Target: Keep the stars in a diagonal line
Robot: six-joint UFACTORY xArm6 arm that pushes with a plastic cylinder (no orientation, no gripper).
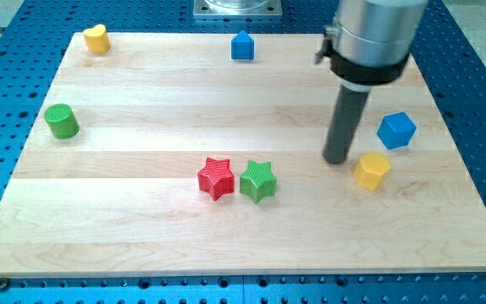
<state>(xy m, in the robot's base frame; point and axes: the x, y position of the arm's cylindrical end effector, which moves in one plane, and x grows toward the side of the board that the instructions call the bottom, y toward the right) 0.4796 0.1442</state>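
Observation:
A red star (216, 177) and a green star (258, 181) lie side by side, almost touching, on the wooden board (142, 228), just below its middle. The green star is on the view's right of the red one, at nearly the same height. My tip (337, 160) rests on the board well to the right of the green star and a little higher. It touches no block. A yellow hexagonal block (371, 171) sits just to the tip's lower right.
A blue cube (396, 130) lies to the right of the rod. A blue house-shaped block (242, 46) is at the top centre, a yellow heart (97, 39) at the top left, a green cylinder (61, 121) at the left edge.

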